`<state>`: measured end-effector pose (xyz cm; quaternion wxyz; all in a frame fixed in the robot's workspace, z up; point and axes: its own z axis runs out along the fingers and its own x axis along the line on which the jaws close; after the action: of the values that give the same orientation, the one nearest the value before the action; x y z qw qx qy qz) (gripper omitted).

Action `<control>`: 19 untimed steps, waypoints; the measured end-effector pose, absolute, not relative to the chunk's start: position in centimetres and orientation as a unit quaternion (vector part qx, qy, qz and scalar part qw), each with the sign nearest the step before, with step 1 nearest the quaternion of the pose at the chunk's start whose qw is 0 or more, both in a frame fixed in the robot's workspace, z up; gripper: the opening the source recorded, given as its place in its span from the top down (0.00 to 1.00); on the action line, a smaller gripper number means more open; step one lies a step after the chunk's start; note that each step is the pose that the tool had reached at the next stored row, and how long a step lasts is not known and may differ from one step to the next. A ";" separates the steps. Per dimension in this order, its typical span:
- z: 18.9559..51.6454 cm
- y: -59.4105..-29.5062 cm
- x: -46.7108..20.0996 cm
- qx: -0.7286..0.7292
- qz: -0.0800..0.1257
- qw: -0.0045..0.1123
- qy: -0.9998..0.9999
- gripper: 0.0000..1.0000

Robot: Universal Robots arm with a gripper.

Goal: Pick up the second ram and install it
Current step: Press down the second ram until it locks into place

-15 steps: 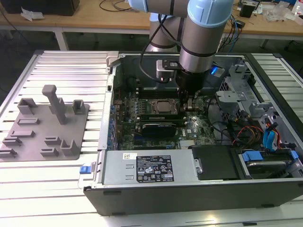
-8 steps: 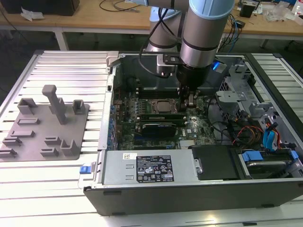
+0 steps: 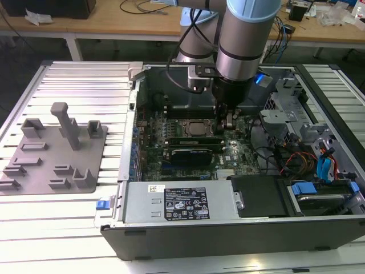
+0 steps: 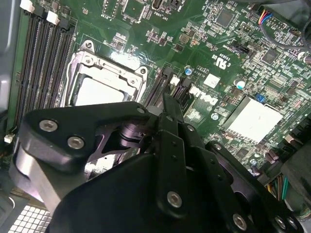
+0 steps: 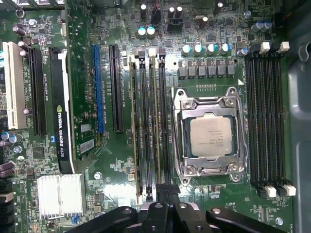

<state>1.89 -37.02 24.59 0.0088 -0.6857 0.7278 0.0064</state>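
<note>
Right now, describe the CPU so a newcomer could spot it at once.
Inside the open case, find the green motherboard. The CPU sits in a metal frame between two banks of black memory slots. Unlike the finned heatsink, it is smooth.

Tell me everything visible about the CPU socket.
The CPU socket lies flat on the green motherboard. It is a silvery metal frame with screws at its corners, closed around a square, dull-metal processor lid. No cooler sits on it. Banks of black memory slots run along both its long sides.
</note>
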 end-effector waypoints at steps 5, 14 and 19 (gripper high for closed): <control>24.6 -37.0 0.9 -0.686 0.006 0.009 0.728 0.92; 24.6 -37.0 -1.0 -0.686 0.006 0.009 0.728 0.92; 24.6 -37.0 -2.3 -0.686 0.006 0.009 0.728 0.92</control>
<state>-2.29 -37.02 24.58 0.0088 -0.6857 0.7278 0.0065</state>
